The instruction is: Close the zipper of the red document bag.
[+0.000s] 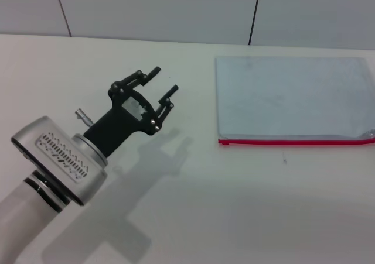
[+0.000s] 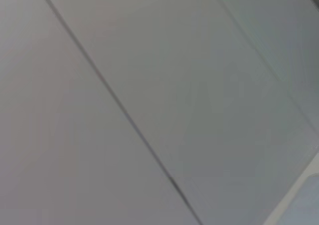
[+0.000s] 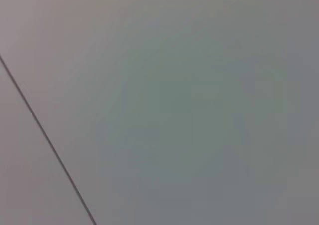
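Observation:
The red document bag [image 1: 293, 97] lies flat on the white table at the right of the head view, a pale blue-grey pouch. Its zipper [image 1: 293, 141] runs as a thin red strip along the near long edge, reaching the frame's right side. My left gripper [image 1: 162, 84] hovers over the table left of the bag, well apart from it, fingers open with nothing between them. The right gripper is out of view. Both wrist views show only grey wall panels with dark seams.
The white table [image 1: 234, 205] spreads in front of and around the bag. A grey panelled wall [image 1: 176, 6] stands behind the table's far edge. The left arm's silver wrist housing [image 1: 58, 158] occupies the lower left.

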Robot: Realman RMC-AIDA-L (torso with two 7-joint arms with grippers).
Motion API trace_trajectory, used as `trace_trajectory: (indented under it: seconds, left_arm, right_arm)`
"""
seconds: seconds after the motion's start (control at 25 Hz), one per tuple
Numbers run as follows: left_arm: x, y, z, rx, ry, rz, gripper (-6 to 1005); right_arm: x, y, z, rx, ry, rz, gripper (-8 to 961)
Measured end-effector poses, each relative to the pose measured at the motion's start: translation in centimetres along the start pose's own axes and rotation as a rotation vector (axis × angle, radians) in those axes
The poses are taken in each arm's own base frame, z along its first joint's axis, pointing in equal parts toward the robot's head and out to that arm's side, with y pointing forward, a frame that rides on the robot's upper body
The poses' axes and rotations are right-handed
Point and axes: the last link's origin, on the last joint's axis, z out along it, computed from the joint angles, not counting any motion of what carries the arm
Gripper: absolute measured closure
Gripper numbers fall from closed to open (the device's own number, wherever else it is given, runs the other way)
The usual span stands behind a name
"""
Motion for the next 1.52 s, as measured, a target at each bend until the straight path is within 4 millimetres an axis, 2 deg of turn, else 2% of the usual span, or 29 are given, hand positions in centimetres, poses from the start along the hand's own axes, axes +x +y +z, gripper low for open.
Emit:
trace_trajectory:
  seconds: [0.2, 0.44, 0.76, 1.04, 1.52]
  left_arm:
    - [-0.1, -0.9, -0.2, 0.047, 0.006, -0.062, 573]
    - [-0.2, -3.1, -1.4, 0.087, 0.058, -0.201, 570]
    - [-0.6, -5.2, -2.0, 0.115, 0.073, -0.318, 570]
    - [-0.7, -5.4, -2.1, 0.122, 0.072, -0.347, 570]
    - [-0.7, -5.4, -2.2, 0.123, 0.072, -0.350, 570]
  right_arm:
    - [0.2, 1.5, -0.8, -0.029, -0.112, -0.125, 600]
    - [1.0, 3.6, -0.7, -0.079, -0.162, -0.247, 412]
    - [2.1, 5.7, -0.1, -0.115, -0.181, -0.402, 412]
    - [2.6, 6.7, 0.1, -0.149, -0.177, -0.435, 412]
    - [2.7, 7.0, 0.4, -0.166, -0.172, -0.438, 413]
